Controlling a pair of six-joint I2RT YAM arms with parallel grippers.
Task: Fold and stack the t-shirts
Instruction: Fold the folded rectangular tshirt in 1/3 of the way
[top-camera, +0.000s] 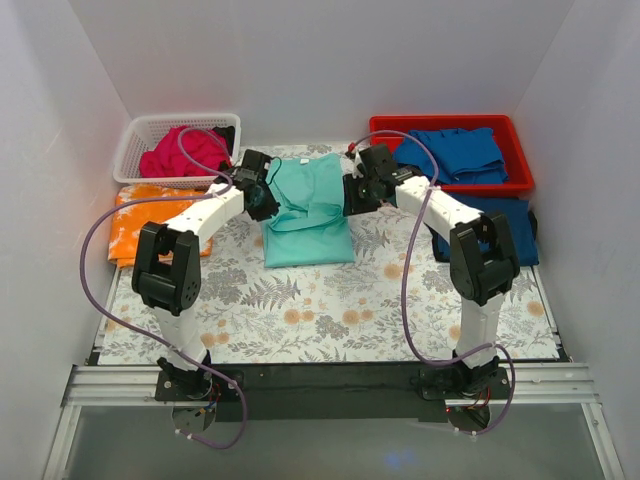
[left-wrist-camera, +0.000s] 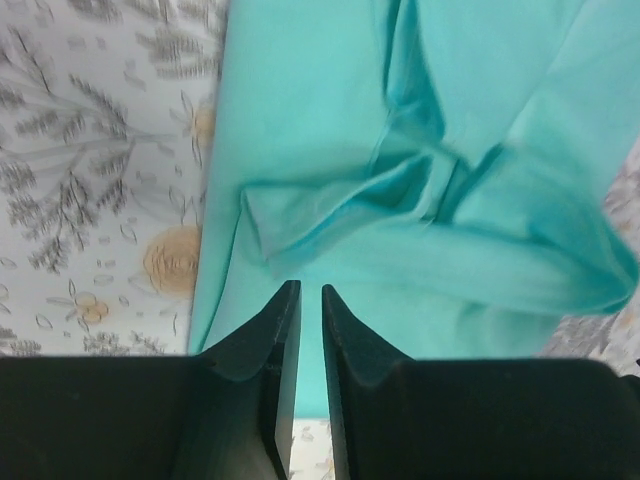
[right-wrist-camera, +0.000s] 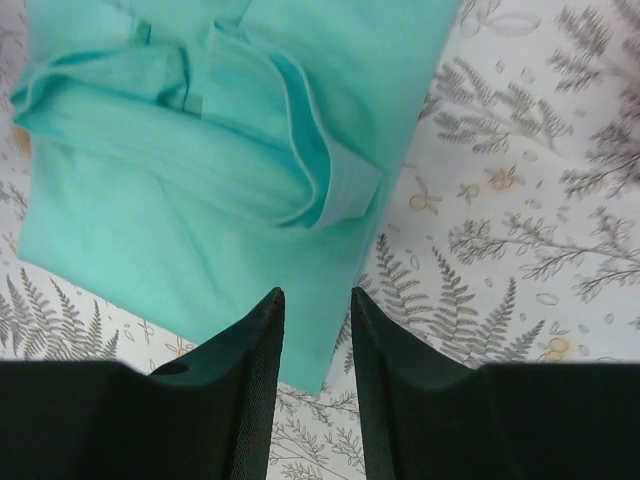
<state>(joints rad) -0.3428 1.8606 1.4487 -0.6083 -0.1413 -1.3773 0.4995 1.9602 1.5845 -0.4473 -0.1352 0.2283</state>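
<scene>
A mint-teal t-shirt (top-camera: 308, 218) lies partly folded at the middle back of the printed sheet, with a sleeve fold bunched across it (left-wrist-camera: 400, 190) (right-wrist-camera: 250, 150). My left gripper (top-camera: 262, 196) (left-wrist-camera: 310, 288) hovers over the shirt's left edge, its jaws a narrow slit apart with nothing between them. Over the shirt's right edge, my right gripper (top-camera: 352, 194) (right-wrist-camera: 315, 292) stands open and empty. A magenta-pink t-shirt (top-camera: 180, 152) fills the white basket. One royal blue t-shirt (top-camera: 455, 152) lies in the red bin, another (top-camera: 515, 230) at the right. An orange mottled t-shirt (top-camera: 135, 225) lies at the left.
The white basket (top-camera: 135, 140) stands at the back left and the red bin (top-camera: 450, 186) at the back right. The fern-and-flower sheet (top-camera: 330, 310) covers the table. White walls close in both sides and the back.
</scene>
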